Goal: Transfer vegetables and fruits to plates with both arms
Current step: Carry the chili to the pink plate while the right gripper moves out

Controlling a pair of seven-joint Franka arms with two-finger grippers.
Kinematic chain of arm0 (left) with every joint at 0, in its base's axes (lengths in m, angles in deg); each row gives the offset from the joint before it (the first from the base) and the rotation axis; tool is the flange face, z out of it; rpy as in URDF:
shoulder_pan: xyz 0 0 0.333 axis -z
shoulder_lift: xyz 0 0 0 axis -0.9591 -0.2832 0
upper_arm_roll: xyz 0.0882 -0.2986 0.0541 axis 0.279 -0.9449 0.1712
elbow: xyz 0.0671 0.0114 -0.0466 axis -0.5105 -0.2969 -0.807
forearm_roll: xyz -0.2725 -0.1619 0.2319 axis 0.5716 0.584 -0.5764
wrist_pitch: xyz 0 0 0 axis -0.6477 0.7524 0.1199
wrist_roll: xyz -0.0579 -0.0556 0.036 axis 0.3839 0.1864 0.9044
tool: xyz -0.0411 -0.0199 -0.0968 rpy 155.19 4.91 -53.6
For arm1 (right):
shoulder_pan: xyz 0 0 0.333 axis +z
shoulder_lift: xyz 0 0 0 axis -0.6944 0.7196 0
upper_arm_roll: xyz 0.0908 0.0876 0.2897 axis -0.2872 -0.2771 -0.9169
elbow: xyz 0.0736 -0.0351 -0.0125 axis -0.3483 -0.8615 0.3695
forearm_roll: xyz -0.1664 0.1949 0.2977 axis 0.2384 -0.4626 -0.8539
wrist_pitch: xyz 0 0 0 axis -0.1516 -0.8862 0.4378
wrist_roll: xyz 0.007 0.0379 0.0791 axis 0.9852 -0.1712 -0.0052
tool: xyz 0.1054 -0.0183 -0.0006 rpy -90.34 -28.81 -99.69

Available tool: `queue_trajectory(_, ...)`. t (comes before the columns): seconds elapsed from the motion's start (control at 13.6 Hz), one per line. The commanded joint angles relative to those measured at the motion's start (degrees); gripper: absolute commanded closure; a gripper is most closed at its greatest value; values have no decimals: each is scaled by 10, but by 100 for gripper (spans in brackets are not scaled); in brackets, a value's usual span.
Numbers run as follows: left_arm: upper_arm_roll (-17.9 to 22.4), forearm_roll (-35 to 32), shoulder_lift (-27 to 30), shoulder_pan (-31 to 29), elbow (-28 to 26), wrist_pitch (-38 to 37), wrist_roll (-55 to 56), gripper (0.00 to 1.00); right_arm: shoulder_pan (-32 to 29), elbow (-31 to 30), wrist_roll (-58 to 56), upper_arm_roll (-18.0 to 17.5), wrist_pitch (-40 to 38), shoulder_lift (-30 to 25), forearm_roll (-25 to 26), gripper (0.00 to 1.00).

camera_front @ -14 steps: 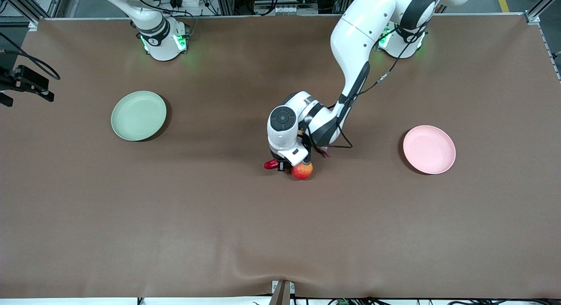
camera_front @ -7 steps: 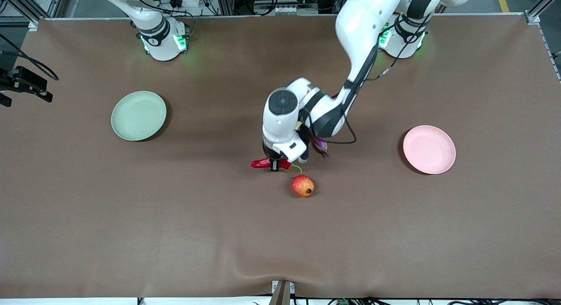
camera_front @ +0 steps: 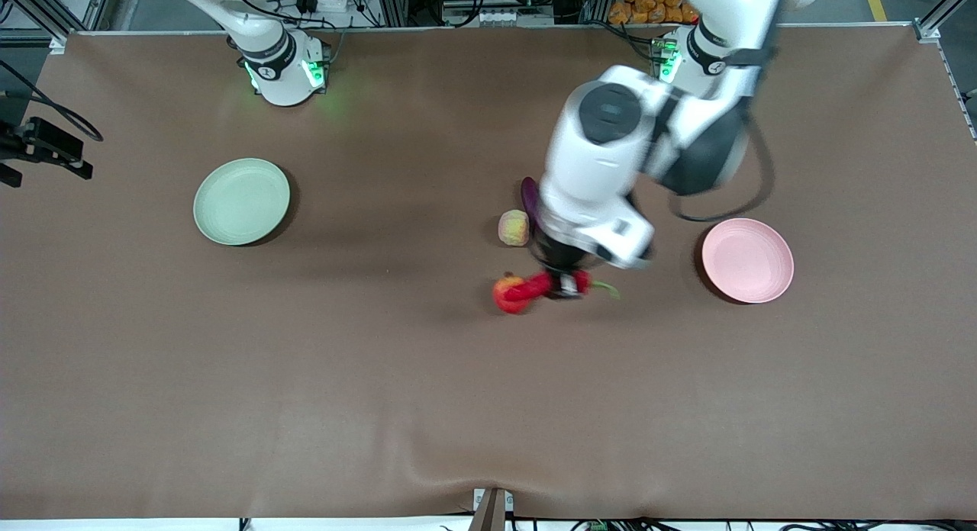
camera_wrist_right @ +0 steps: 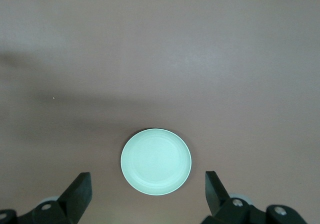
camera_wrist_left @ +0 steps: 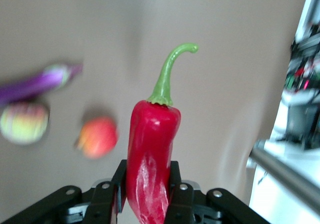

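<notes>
Left gripper (camera_wrist_left: 146, 184) is clamped on the chili pepper (camera_wrist_left: 150, 159), up in the air with the pink plate (camera_front: 748, 259) at its three o'clock. Both plates are bare; pomegranate (camera_front: 507, 294), peach (camera_front: 514, 227) and eggplant (camera_front: 528, 195) wait on the table. Right gripper (camera_wrist_right: 147, 194) hangs wide open over the green plate (camera_wrist_right: 156, 162), waiting

Non-task stuff: brown table mat (camera_front: 305, 378) fills the frame. Black right gripper (camera_front: 46, 146) at left edge. Orange packets (camera_front: 649, 1) at top, right of centre. Small bracket (camera_front: 492, 508) at bottom centre.
</notes>
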Motion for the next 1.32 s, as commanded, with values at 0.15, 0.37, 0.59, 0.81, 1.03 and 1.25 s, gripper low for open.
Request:
queue_trajectory(0.15, -8, -7, -4, -117, -46, -90, -193, 100, 4, 5, -1, -11, 2, 39, -6, 0)
queue_trajectory(0.37, -9, -8, -4, -180, -88, -85, -272, 100, 37, 7, 2, -14, -2, 77, -10, 0)
queue_trajectory(0.59, -8, -23, 16, -200, -175, -66, -349, 100, 95, 28, 12, -14, 4, 80, -53, 0)
queue_trajectory(0.81, -8, -49, 56, -210, -291, 24, -376, 100, 128, 31, 107, -14, 37, 119, -121, 0)
queue_trajectory(1.03, -9, -69, 76, -236, -376, 91, -397, 100, 197, 33, 193, -15, 112, 185, -136, 0)
queue_trajectory(1.25, -9, -82, 78, -263, -418, 127, -419, 100, 265, 57, 359, -15, 223, 266, -172, 0)
